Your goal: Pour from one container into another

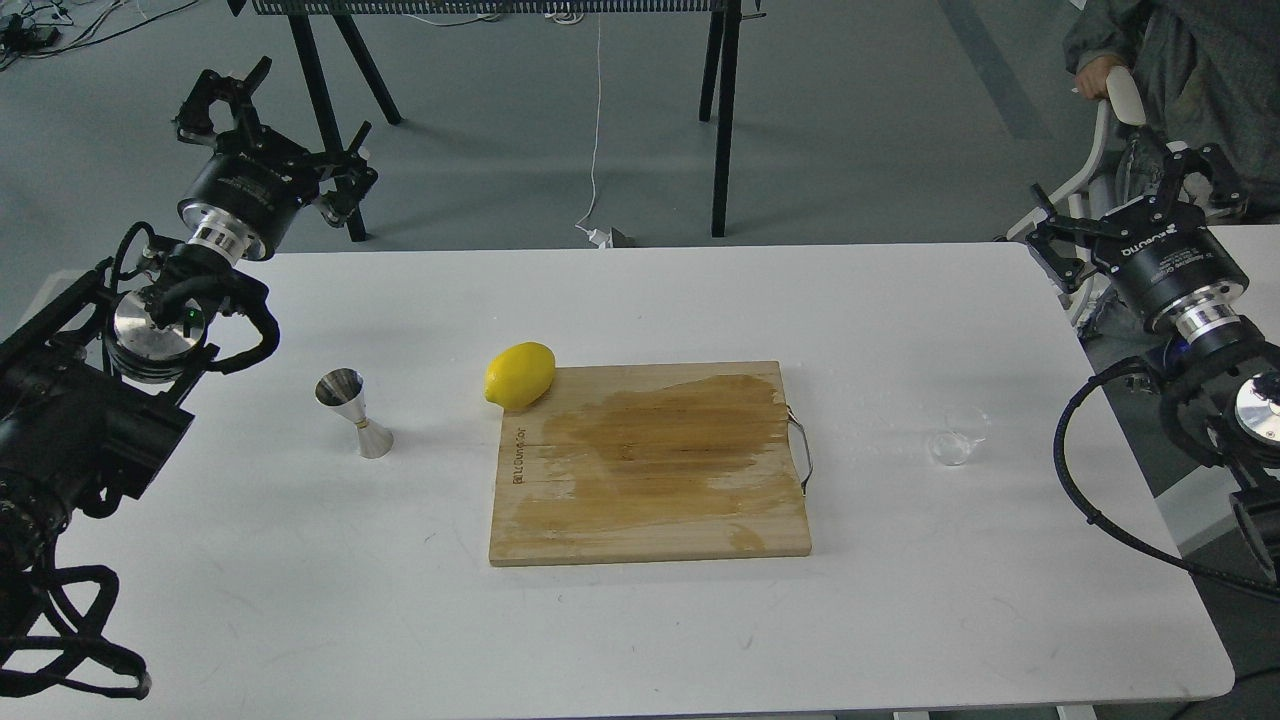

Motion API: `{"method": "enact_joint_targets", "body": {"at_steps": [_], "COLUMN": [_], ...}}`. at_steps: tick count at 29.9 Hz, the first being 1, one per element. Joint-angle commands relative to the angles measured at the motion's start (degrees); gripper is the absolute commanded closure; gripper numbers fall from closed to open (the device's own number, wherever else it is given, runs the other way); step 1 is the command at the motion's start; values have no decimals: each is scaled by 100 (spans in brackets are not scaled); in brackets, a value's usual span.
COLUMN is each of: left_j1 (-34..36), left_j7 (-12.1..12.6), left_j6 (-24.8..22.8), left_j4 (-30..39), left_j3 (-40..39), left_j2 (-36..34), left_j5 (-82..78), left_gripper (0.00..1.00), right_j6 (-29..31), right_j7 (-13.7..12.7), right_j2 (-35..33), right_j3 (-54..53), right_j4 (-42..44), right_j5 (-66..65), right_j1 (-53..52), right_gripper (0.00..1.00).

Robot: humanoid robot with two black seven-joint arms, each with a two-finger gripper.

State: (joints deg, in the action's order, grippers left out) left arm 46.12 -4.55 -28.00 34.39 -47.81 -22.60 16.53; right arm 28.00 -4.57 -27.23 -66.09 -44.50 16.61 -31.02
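The small clear glass cup (951, 441) stands upright on the white table (640, 620) at the right, past the cutting board. The steel hourglass jigger (353, 411) stands upright at the left. My left gripper (222, 95) hovers beyond the table's far left corner, well behind the jigger, fingers spread open and empty. My right gripper (1180, 170) is raised off the table's far right edge, behind and right of the cup, its fingers apart with nothing between them.
A wooden cutting board (650, 465) with a dark wet patch and a metal handle lies in the middle. A yellow lemon (520, 375) rests at its far left corner. A person sits in a chair at the far right.
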Motion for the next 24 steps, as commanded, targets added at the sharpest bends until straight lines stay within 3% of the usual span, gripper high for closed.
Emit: {"method": "enact_joint_targets", "body": {"at_steps": [1, 4, 7, 11, 14, 17, 22, 24], "left_j1": [2, 46, 81, 230, 476, 512, 530, 521], "left_j7": [7, 69, -28, 51, 121, -71, -835, -959], "left_j6": [0, 0, 0, 0, 0, 0, 0, 0], "left_j4": [7, -2, -55, -730, -863, -864, -749, -627], "left_j3": [0, 35, -18, -80, -18, -53, -88, -106], "left_j2": [-60, -95, -104, -87, -87, -34, 344, 379], "left_j5": [-9, -36, 34, 307, 307, 325, 333, 342], "left_gripper": [0, 0, 0, 0, 0, 0, 0, 0], "right_j6": [0, 0, 0, 0, 0, 0, 0, 0], "right_j7": [0, 0, 0, 0, 0, 0, 0, 0], "right_j2": [-10, -28, -19, 25, 25, 25, 43, 78], "right_j3": [8, 8, 8, 26, 34, 26, -9, -1], "right_j4": [3, 12, 21, 12, 12, 3, 3, 3], "right_j5": [0, 0, 0, -9, 0, 0, 0, 0], "right_j1": [8, 9, 0, -9, 0, 0, 0, 0], "right_gripper": [0, 0, 0, 0, 0, 0, 0, 0]}}
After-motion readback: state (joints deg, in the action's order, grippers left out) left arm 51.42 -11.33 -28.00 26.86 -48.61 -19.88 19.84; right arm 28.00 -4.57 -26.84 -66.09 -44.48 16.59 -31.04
